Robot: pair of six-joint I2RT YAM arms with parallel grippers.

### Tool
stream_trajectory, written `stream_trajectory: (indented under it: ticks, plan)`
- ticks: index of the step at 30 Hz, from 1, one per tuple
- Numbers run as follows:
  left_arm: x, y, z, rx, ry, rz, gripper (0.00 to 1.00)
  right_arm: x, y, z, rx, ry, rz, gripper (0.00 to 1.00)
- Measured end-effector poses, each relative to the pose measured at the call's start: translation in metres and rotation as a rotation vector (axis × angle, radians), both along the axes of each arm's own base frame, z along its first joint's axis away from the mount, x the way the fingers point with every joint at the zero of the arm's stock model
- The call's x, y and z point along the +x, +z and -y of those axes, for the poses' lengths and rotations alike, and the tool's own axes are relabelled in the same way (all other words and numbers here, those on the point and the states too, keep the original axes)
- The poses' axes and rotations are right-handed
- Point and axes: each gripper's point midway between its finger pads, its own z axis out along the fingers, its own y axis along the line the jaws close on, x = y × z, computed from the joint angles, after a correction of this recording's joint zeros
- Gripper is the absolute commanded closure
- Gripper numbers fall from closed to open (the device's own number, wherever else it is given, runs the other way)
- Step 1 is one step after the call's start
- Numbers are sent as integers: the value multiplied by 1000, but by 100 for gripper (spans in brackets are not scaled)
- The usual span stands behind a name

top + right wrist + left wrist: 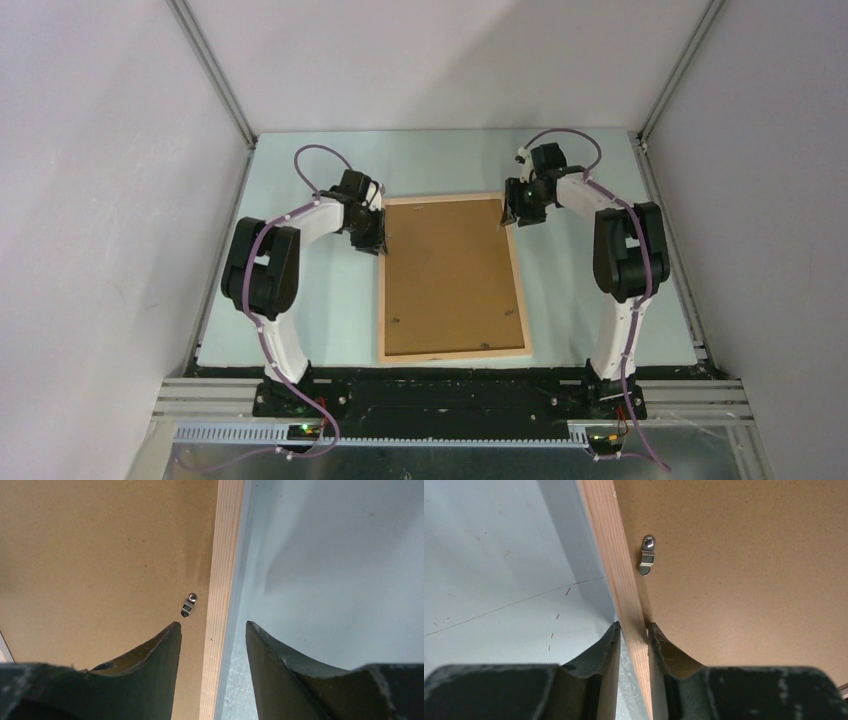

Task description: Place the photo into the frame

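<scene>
Dark, curved left fingers (pixel 606 650) hug both sides of the frame (pixel 614 555), on its pale straight-grained wood rail at 10 o'clock; whether they pinch it cannot be told. Right fingers (pixel 155 652) are spread astride the 1 o'clock rail. The frame lies flat mid-surface (pixel 300 320), speckled brown fibreboard backing (pixel 450 275) upward.

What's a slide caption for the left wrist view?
Left gripper straddles the frame rail; metal clip on the brown backing board just ahead.

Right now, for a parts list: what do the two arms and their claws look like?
The left arm and right arm match: white links, black joint housings, a purple cable looping along each. The left claw and right claw have two dark, curved, tapering fingers.
</scene>
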Motion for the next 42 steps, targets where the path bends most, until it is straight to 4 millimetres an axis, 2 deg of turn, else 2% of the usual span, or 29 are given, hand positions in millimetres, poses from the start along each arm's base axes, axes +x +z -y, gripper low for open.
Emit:
stream_trajectory:
  ticks: [13, 30, 42]
  plan:
    - [0, 0, 0, -1, 0, 0, 100, 1, -20, -12, -23, 24, -36, 47]
    - [0, 0, 0, -1, 2, -1, 100, 10, -22, -14, -34, 16, -39, 50]
    - [0, 0, 0, -1, 2, -1, 100, 12, -23, -11, -49, 10, -42, 60]
